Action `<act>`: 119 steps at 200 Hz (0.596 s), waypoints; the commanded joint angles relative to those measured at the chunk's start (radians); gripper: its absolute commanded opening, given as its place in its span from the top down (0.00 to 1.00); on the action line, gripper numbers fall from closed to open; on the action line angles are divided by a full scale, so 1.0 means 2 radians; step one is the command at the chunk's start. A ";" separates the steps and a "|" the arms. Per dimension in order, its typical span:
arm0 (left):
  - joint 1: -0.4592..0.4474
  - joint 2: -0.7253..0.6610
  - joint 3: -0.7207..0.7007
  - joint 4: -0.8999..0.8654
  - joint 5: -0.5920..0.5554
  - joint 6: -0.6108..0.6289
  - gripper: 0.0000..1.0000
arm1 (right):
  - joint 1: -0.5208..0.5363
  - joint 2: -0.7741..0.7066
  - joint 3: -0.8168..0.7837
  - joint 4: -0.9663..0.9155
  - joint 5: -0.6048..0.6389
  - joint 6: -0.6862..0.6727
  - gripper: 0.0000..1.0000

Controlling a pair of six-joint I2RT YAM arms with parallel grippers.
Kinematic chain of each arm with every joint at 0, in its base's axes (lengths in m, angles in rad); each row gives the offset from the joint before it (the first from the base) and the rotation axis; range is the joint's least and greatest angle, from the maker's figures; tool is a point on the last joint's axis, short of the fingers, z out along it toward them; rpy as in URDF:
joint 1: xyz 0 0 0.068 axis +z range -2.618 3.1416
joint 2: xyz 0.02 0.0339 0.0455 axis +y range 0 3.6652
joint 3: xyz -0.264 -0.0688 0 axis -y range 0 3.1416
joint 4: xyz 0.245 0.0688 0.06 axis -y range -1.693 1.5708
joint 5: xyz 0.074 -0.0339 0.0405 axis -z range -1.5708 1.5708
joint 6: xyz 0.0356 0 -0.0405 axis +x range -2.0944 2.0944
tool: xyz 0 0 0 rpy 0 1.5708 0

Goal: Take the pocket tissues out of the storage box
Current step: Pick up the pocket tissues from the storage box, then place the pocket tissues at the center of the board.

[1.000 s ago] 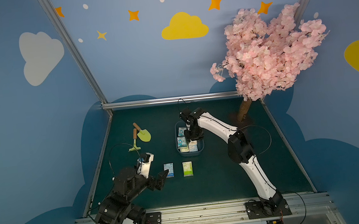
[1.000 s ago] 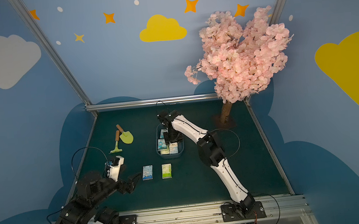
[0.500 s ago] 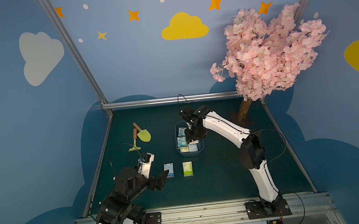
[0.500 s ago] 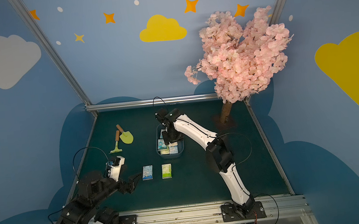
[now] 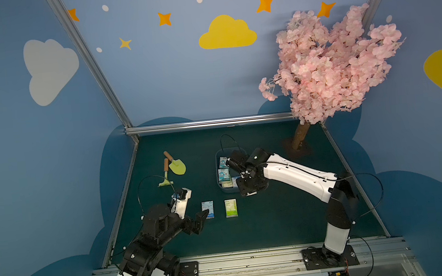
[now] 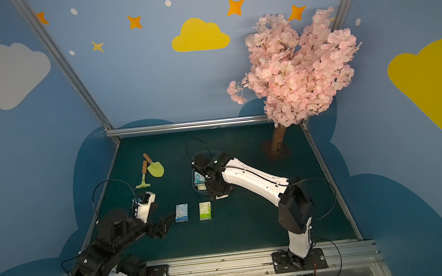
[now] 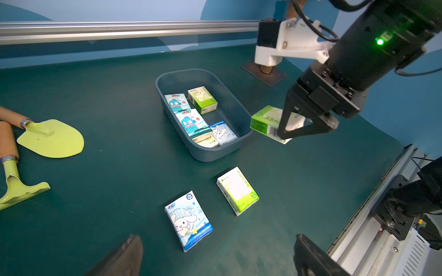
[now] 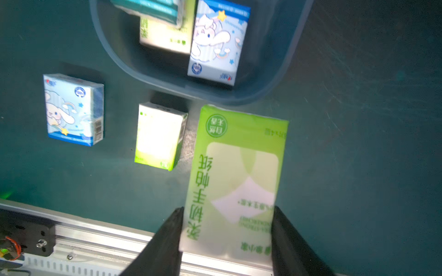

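The grey-blue storage box (image 7: 215,155) stands mid-table and holds several pocket tissues, among them a lime green pack (image 7: 202,99) and a blue cartoon pack (image 7: 191,121). My right gripper (image 8: 227,229) is shut on another lime green pack (image 8: 239,167), which hangs above the mat just outside the box's front corner (image 5: 251,193). A blue pack (image 5: 207,209) and a green pack (image 5: 231,208) lie side by side on the mat in front of the box. My left gripper (image 7: 216,239) is open and empty, low beside the blue pack (image 7: 189,219).
A yellow-green toy shovel (image 5: 176,165) and rake (image 5: 165,175) lie left of the box. A pink blossom tree (image 5: 327,68) stands at the back right on its base (image 5: 299,147). An aluminium rail (image 5: 241,259) runs along the table's front edge.
My right gripper has drawn back from over the box toward the front edge, carrying the green pack clear of the rim. The left arm has stayed where it was.
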 commanded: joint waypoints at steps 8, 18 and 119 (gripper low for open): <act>0.002 0.002 -0.004 0.010 0.004 0.009 0.00 | 0.014 -0.035 -0.046 0.007 0.016 0.044 0.44; 0.002 0.003 -0.004 0.009 0.004 0.009 0.00 | 0.018 -0.040 -0.058 0.009 0.015 0.052 0.44; 0.002 0.005 -0.004 0.009 0.002 0.010 0.00 | 0.023 -0.041 -0.159 0.096 0.008 0.061 0.44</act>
